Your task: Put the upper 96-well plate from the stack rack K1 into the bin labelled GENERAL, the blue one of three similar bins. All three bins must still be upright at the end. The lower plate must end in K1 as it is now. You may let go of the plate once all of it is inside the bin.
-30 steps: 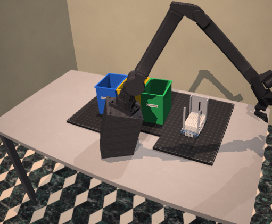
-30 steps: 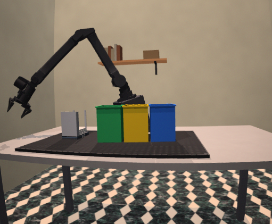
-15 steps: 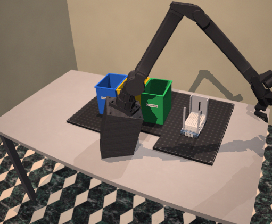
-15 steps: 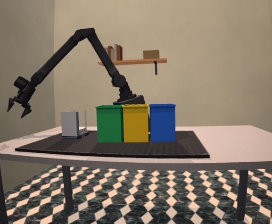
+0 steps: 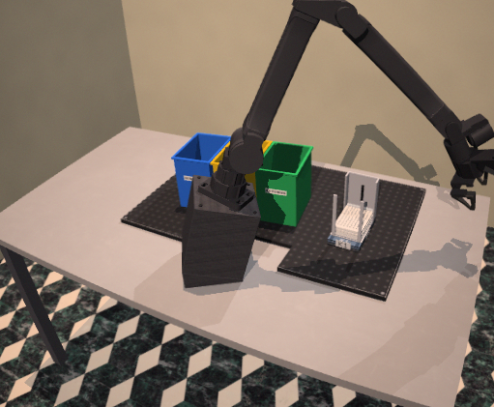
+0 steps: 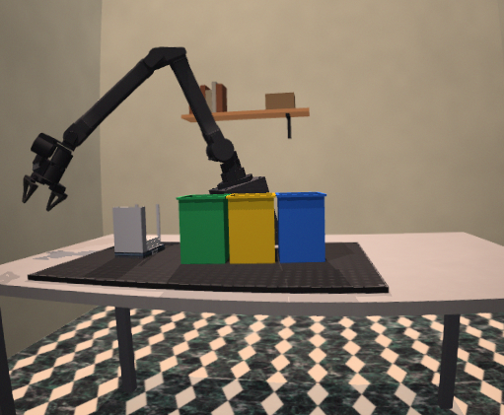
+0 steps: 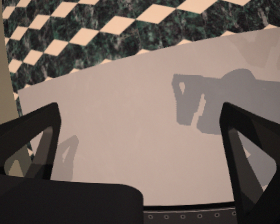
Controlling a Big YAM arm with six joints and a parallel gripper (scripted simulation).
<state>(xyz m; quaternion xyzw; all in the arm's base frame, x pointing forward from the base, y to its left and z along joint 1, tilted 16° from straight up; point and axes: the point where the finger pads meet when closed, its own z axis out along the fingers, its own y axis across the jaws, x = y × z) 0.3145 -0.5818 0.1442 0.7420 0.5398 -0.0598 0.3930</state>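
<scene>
The stack rack K1 [image 5: 354, 214] stands on the black pegboard mat, with white 96-well plates [image 5: 355, 219] stacked in it between thin posts. It also shows in the exterior view [image 6: 133, 232], seen from its grey back. The blue bin [image 5: 198, 167] stands at the left end of a row of three bins; in the exterior view it is the blue bin [image 6: 301, 228] on the right. My gripper [image 5: 464, 195] is open and empty. It hangs high above the table's far right edge, well to the right of the rack. It shows at the left in the exterior view [image 6: 40, 194]. The wrist view shows both fingers over bare table top.
A yellow bin [image 6: 252, 229] and a green bin [image 5: 284, 184] stand beside the blue one. The arm's dark base block [image 5: 217, 235] stands in front of the bins. The black mat [image 5: 342, 243] covers the table's middle. The table edge lies just below the gripper.
</scene>
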